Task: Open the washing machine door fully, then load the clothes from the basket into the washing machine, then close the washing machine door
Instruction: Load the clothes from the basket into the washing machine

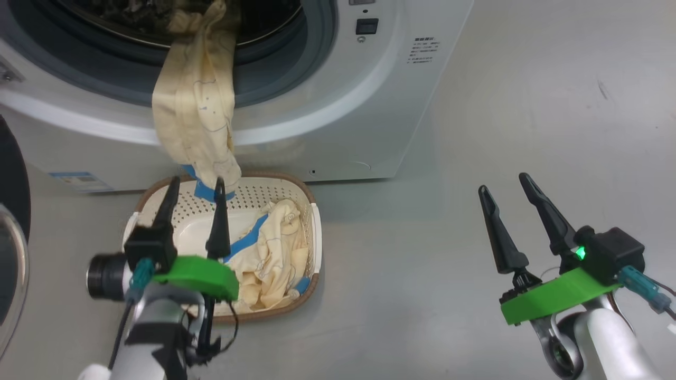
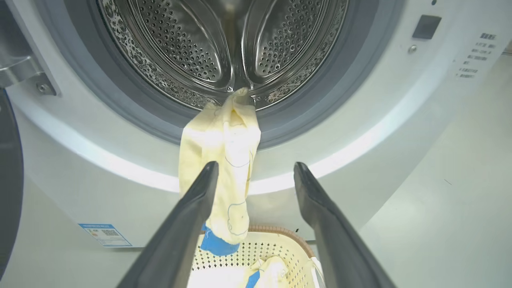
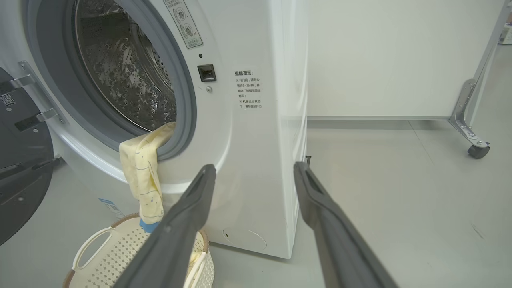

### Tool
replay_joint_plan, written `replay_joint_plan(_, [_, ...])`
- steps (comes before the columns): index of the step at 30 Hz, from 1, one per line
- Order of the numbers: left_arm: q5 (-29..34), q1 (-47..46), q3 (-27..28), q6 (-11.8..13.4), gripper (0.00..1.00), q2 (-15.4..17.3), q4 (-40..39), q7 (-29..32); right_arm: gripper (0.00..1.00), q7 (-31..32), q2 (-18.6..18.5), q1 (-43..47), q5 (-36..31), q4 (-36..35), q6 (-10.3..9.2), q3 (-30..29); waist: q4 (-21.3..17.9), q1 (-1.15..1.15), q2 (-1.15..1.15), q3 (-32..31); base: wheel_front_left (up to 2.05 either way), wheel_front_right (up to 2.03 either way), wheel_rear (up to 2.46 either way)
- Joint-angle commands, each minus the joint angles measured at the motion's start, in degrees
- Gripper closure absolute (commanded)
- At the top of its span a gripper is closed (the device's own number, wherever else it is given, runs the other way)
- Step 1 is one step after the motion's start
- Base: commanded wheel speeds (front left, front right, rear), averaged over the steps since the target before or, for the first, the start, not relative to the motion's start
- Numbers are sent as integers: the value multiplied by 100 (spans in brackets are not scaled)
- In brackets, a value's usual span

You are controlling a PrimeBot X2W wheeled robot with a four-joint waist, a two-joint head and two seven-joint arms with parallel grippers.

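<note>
While the washing machine door [image 3: 24, 176] stands open, loading is partial: one of the clothes [image 1: 195, 105] hangs from the washing machine [image 1: 343, 105] mouth, and another lies in the basket [image 1: 264, 194]. Jaws apart, empty: left gripper [image 1: 196, 182], right gripper [image 1: 503, 182]. Door closing outstanding.

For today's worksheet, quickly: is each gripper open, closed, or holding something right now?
Left gripper: open, holding nothing, over the basket.
Right gripper: open, holding nothing.

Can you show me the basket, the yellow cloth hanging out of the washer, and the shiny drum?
basket [image 1: 264, 194]: head view, its holed back wall.
yellow cloth [image 1: 195, 116]: head view, middle of the hanging part.
drum [image 2: 188, 44]: left wrist view, its holed steel wall.
</note>
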Motion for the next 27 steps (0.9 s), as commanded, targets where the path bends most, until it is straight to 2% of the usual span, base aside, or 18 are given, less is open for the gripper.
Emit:
replay_joint_plan(1, [-4, 219, 206, -9, 0, 116, -305, -39, 0, -37, -92, 49, -62, -184, -16, 96, 33, 1, 0, -82, 0, 0, 0])
replay_joint_plan(7, [20, 1342, 427, -100, 0, 112, -1229, -39, 0, -37, -89, 120, -45, -205, -16, 118, 22, 1, 0, -196, 0, 0, 0])
replay_joint_plan(13, [-38, 2260, 873, -123, 0, 45, -1953, -39, 0, -37, -108, 192, -39, -246, -16, 109, -5, 1, 0, -267, 0, 0, 0])
replay_joint_plan(19, [-52, 2651, 1116, -162, 0, -19, -2290, -39, 0, -37, -131, 231, -50, -267, -16, 71, 3, 1, 0, -216, 0, 0, 0])
replay_joint_plan(27, [-57, 2762, 1230, -194, 0, -53, -2358, -39, 0, -37, -126, 223, -55, -281, -16, 58, -16, 1, 0, -187, 0, 0, 0])
